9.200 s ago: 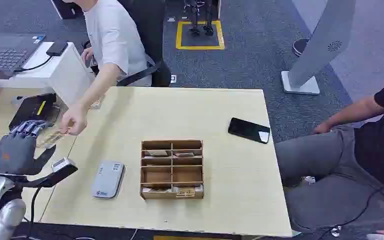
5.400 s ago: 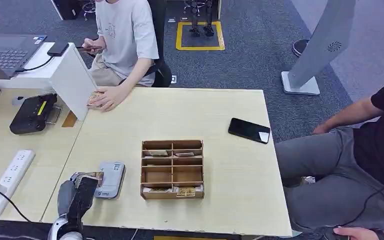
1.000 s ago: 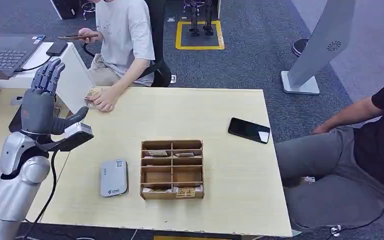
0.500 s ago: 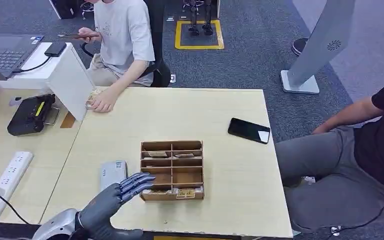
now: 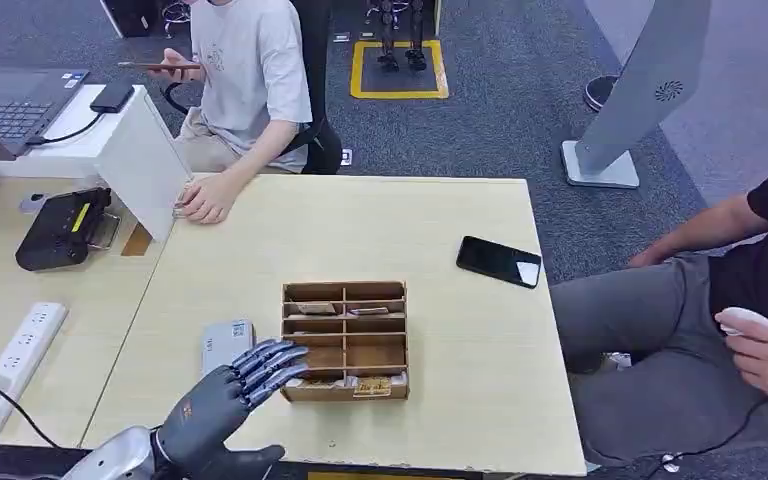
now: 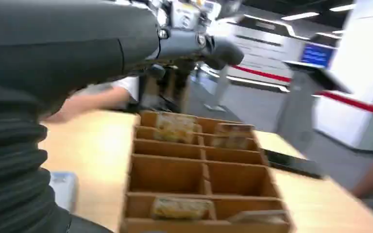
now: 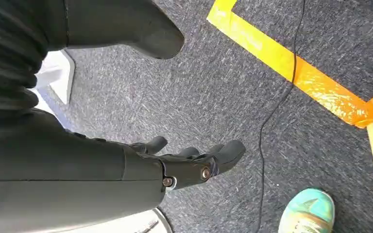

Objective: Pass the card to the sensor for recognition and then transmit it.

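Left hand (image 5: 222, 400): now lowered from beside the counter (image 5: 440, 220), reaching empty, fingers spread, toward the organizer (image 5: 344, 340); cards (image 5: 370, 384) lying in its near compartments beside the sensor (image 5: 222, 345). Right hand (image 7: 194, 162): hanging empty.

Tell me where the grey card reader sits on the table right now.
In the head view the flat grey card reader lies on the pale wooden table, just left of the brown wooden divided box, with the left hand partly over its near end.

Office, desks, laptop (image 5: 15, 100), carpet (image 5: 480, 120) (floor tape)
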Tool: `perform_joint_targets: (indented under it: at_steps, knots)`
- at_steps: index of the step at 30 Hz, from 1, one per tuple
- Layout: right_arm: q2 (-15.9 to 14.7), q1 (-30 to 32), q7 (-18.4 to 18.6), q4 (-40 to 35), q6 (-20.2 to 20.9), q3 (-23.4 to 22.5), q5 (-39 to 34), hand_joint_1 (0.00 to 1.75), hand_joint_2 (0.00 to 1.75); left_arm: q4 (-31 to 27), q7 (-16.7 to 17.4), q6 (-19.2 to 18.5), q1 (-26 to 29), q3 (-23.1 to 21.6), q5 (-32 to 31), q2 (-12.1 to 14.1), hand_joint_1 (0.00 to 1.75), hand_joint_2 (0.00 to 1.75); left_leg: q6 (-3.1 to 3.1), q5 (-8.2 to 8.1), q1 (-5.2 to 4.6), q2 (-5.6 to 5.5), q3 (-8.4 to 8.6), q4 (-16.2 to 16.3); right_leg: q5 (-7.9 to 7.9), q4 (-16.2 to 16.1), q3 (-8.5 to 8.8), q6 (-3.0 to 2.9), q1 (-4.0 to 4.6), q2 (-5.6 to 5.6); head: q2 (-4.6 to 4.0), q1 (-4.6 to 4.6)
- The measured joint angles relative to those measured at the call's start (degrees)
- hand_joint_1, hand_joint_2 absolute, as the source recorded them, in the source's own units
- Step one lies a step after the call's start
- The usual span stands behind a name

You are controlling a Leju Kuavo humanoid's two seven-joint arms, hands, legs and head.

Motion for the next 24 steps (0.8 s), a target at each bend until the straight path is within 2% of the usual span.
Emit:
perform_joint_targets:
  at_steps: [5, 9, 14, 24]
  knots:
    - [0.35, 0.08, 0.22, -0.20, -0.28, -0.04, -0.09, 0.00, 1.75, 2.10, 5.55, 5.24, -0.62, 0.00, -7.06, -3.02, 0.00, 1.75, 0.00, 0.00, 0.00, 0.00, 0.01, 0.01, 0.01, 0.00, 0.00, 0.01, 0.00, 0.00, 0.00, 0.00]
    - [0.66, 0.08, 0.63, -0.70, -0.70, -0.04, 0.00, 0.00, 1.75, 4.39, 8.52, 6.33, -1.50, 0.00, -9.78, -5.03, 0.00, 1.75, 0.00, 0.00, 0.00, 0.00, 0.03, 0.01, 0.01, 0.00, 0.00, 0.00, 0.00, -0.01, 0.00, -0.02]
    - [0.85, 0.20, 0.68, -0.98, -0.70, -0.04, 0.00, 0.00, 1.75, 6.40, 9.15, 6.35, -2.04, 0.00, -10.26, -6.67, 0.00, 1.75, 0.00, 0.00, 0.01, 0.00, 0.02, 0.01, 0.01, 0.00, 0.00, 0.00, 0.00, -0.01, 0.00, -0.02]
    - [0.90, 0.30, 0.68, -1.36, -0.70, -0.04, 0.00, 0.00, 1.75, 7.80, 9.18, 6.35, -2.24, 0.00, -10.26, -7.74, 0.00, 1.75, 0.00, 0.00, 0.01, 0.00, 0.02, 0.01, 0.01, 0.00, 0.00, 0.01, 0.00, -0.01, 0.00, 0.00]
